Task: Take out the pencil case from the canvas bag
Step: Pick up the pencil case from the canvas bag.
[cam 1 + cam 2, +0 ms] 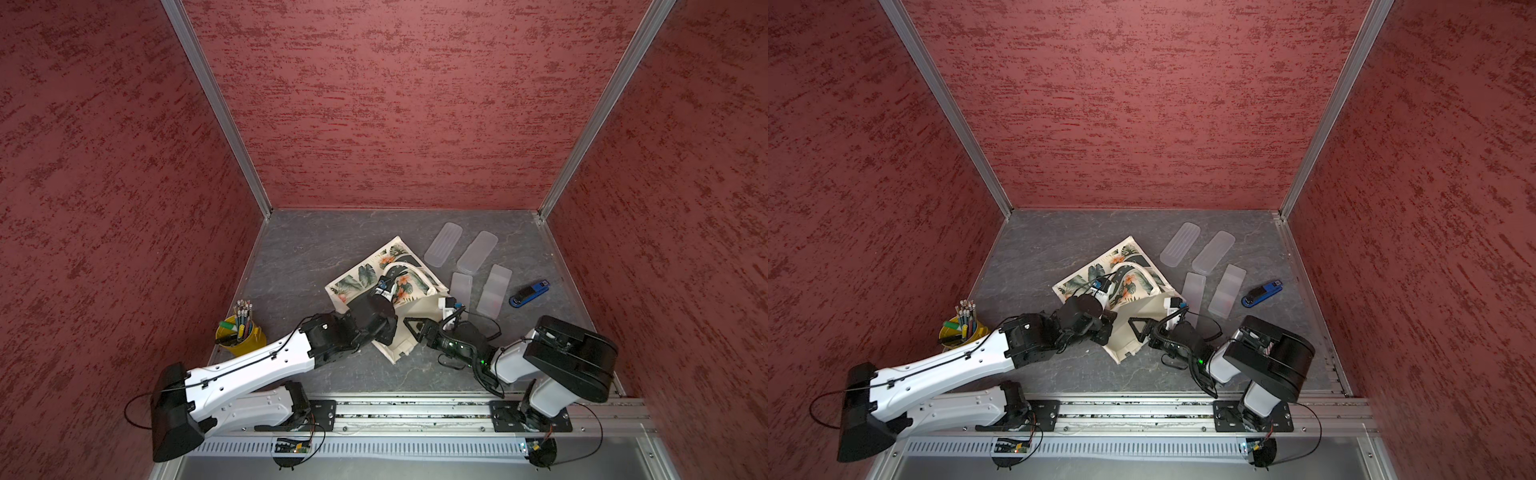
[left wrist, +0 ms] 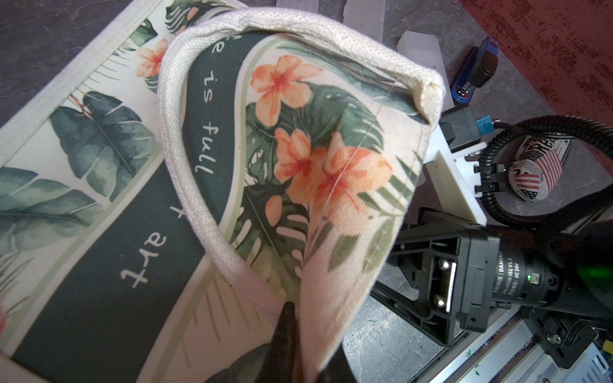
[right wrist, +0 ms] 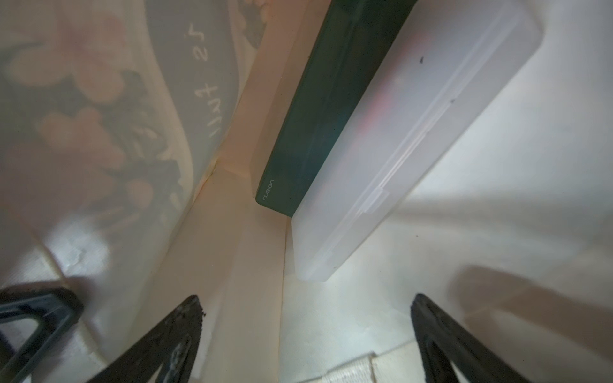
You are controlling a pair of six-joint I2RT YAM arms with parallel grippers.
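1. Bench [image 1: 311, 249]: grey stone-look top with pale veins. We see rough red walls [image 1: 395, 104] on three sides, aluminium posts [image 1: 216, 108] in the far corners, and an aluminium rail [image 1: 415, 411] along the near edge carrying both arms.
2. Canvas bag [image 1: 361, 278] lies on its broad side about mid-bench, mouth towards the near right corner.
3. Left gripper [image 2: 306, 356]: fingers pinched tight on the bag's upper mouth panel, holding it clear of the lower one.
4. Right gripper [image 3: 306, 296]: fingers spread wide inside the bag mouth, holding nothing.
5. Inside the bag we see a frosted pencil case [image 3: 414, 132] lying against a dark green pencil case [image 3: 315, 116]. Both are ahead of the right fingers, not touching them.
6. Off-task: four frosted boxes [image 1: 478, 251] towards the far right corner, a blue stapler [image 1: 530, 294] near the right edge, a yellow cup [image 1: 243, 338] of pencils at the left edge.
7. Writing: "nusign" on the green case's end. "is full" and "art" in white on the bag's dark band. "DAMIAO" and "DC 24V" on the right arm's wrist motor [image 2: 507, 268].
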